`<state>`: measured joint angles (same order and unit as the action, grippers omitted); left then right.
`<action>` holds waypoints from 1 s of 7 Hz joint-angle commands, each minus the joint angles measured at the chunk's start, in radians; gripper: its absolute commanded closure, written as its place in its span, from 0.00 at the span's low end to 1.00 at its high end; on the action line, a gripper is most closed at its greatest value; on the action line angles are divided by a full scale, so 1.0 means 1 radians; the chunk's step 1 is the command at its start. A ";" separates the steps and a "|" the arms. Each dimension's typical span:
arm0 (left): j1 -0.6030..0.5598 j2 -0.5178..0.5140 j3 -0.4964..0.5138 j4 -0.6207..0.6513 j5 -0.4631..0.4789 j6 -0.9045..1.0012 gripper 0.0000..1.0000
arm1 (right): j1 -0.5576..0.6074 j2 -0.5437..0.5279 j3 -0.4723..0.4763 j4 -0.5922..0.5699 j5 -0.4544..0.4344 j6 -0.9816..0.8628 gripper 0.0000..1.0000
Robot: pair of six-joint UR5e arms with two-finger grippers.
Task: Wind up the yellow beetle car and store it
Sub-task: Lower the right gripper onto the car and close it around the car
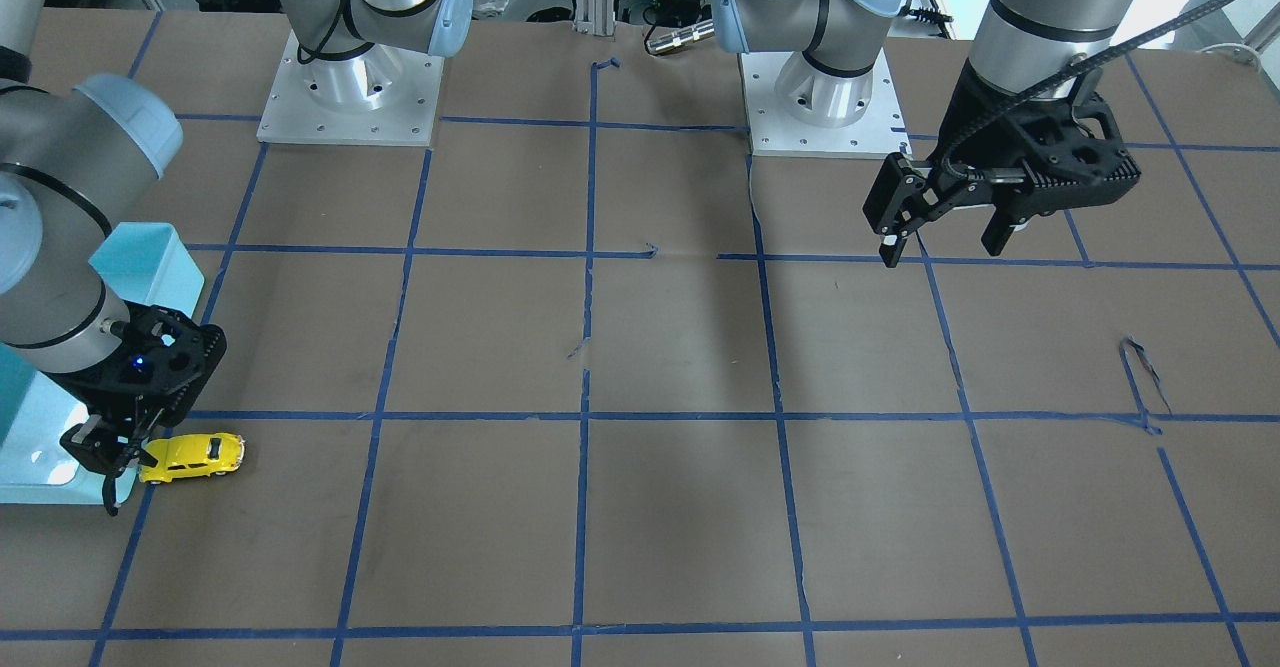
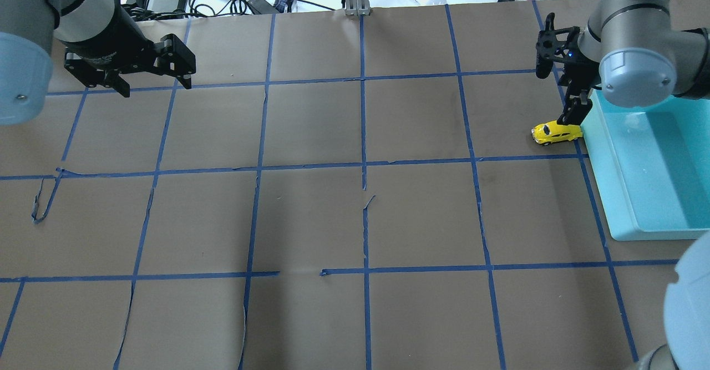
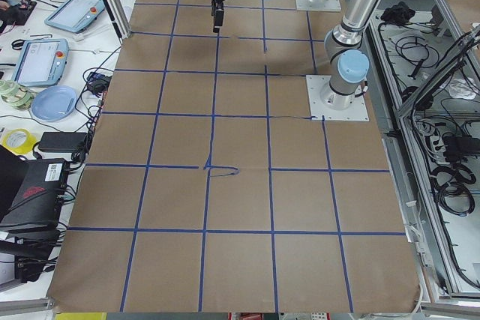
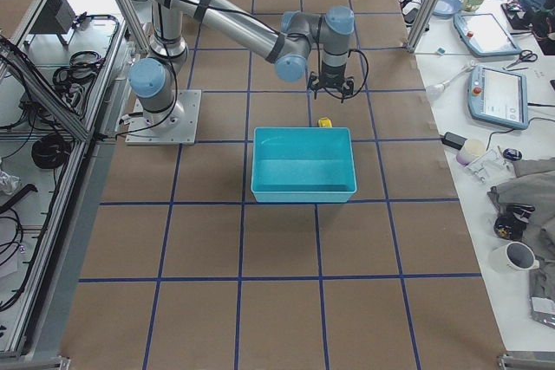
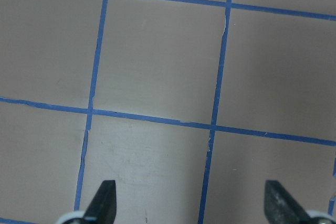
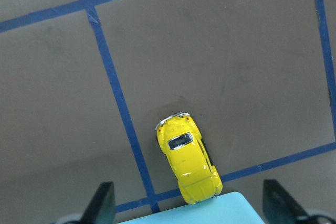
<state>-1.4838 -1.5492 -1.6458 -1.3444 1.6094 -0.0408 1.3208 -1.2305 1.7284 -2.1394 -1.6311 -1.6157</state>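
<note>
The yellow beetle car [image 1: 192, 455] stands on the table against the outer wall of the teal bin; it also shows in the overhead view [image 2: 556, 132], the exterior right view [image 4: 324, 122] and the right wrist view [image 6: 188, 163]. My right gripper [image 1: 112, 459] hangs well above the car, open and not touching it; it also shows in the right wrist view [image 6: 190, 207]. My left gripper [image 1: 944, 247] is open and empty, held above bare table far from the car; it also shows in the overhead view [image 2: 156, 86] and the left wrist view [image 5: 190, 205].
The teal bin [image 2: 610, 192] stands open at the table's right end, its rim right beside the car [image 6: 210, 214]. The table is brown paper with a blue tape grid [image 2: 363, 165]. The two arm bases [image 1: 350, 97] are at the robot's side.
</note>
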 commanded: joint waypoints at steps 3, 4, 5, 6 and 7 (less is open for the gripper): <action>0.000 0.006 -0.005 0.001 0.001 0.002 0.00 | -0.003 0.109 0.000 -0.070 -0.010 -0.050 0.00; 0.002 0.006 -0.003 0.001 0.006 0.002 0.00 | -0.003 0.123 0.002 -0.070 -0.027 -0.076 0.00; 0.002 0.008 -0.003 0.001 0.006 0.002 0.00 | -0.003 0.138 0.002 -0.070 -0.054 -0.117 0.00; 0.004 0.008 -0.002 0.001 0.004 0.002 0.00 | -0.003 0.144 0.003 -0.070 -0.056 -0.121 0.00; 0.002 0.008 -0.005 0.001 0.003 0.002 0.00 | -0.003 0.155 0.003 -0.068 -0.058 -0.122 0.00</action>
<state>-1.4812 -1.5419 -1.6488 -1.3438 1.6137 -0.0384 1.3177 -1.0886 1.7312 -2.2086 -1.6831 -1.7296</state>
